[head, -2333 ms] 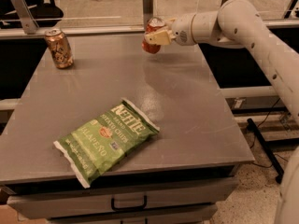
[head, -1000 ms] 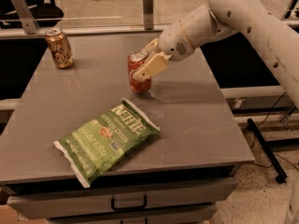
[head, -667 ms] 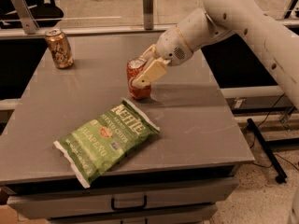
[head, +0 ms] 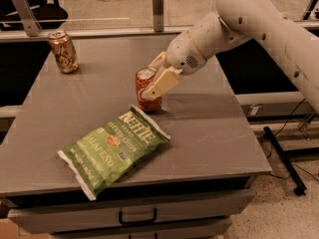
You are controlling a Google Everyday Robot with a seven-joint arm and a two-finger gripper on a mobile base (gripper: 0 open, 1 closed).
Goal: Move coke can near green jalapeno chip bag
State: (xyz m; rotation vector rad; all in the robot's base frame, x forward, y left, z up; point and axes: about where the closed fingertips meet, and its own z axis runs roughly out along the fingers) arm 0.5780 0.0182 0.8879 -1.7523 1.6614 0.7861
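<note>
The red coke can (head: 146,91) stands upright on the grey table (head: 199,128), just behind the upper right corner of the green jalapeno chip bag (head: 113,149). The bag lies flat near the table's front left. My gripper (head: 155,78) comes in from the right on the white arm and is opening to release the coke can, its cream fingers (head: 158,85) still around the can's upper half. The can's base appears to rest on the table.
A gold-brown can (head: 63,51) stands at the table's back left corner. A glass partition with metal posts (head: 158,1) runs behind the table. A drawer with a black handle (head: 137,216) sits under the front edge. Floor and cables lie to the right.
My gripper carried the coke can from the table's back right down and left, and lowered it to the table next to the chip bag.
</note>
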